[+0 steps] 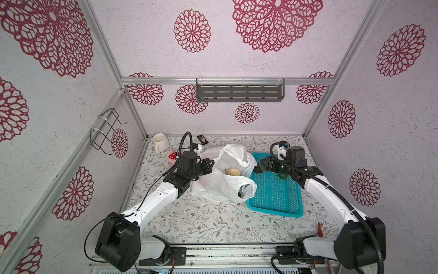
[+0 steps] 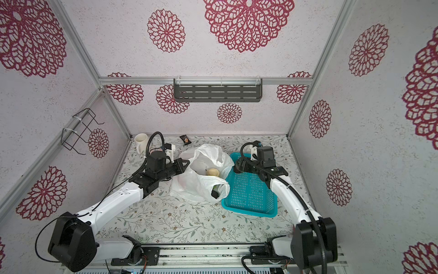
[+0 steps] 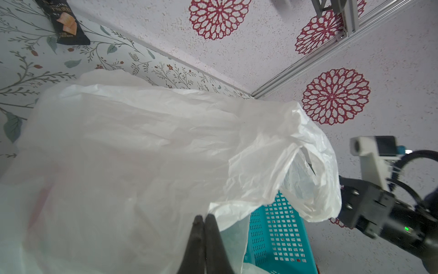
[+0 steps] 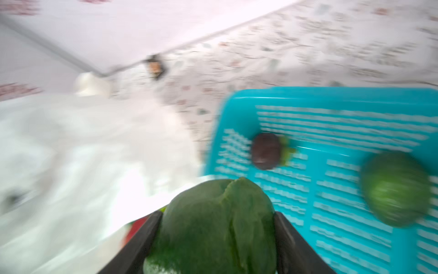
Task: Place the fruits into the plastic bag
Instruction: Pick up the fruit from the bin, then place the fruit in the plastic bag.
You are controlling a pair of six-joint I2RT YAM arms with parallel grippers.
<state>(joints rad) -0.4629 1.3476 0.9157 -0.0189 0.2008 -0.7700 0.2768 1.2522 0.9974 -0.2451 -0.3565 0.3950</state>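
Observation:
The white plastic bag (image 1: pixel 220 187) (image 2: pixel 189 187) lies crumpled mid-table, its mouth facing the teal basket (image 1: pixel 275 211). My left gripper (image 3: pixel 203 217) (image 2: pixel 187 163) is shut on the bag's left edge, and the film (image 3: pixel 142 142) drapes over its fingers. My right gripper (image 4: pixel 218 214) (image 1: pixel 257 169) is shut on a round green fruit (image 4: pixel 213 237), above the basket's far corner beside the bag. A cream lumpy ball (image 1: pixel 233 171) (image 2: pixel 213 171) rests in the bag's mouth. In the basket (image 4: pixel 308 95) lie a dark fruit with green leaves (image 4: pixel 266 151) and another green fruit (image 4: pixel 395 189).
A white mug (image 1: pixel 160 141) and a pink plush toy (image 1: pixel 171 156) stand at the back left. A dark snack packet (image 1: pixel 202 139) (image 3: pixel 66 23) lies by the back wall. A grey shelf (image 1: pixel 239 92) and a wire rack (image 1: pixel 106 130) hang on the walls.

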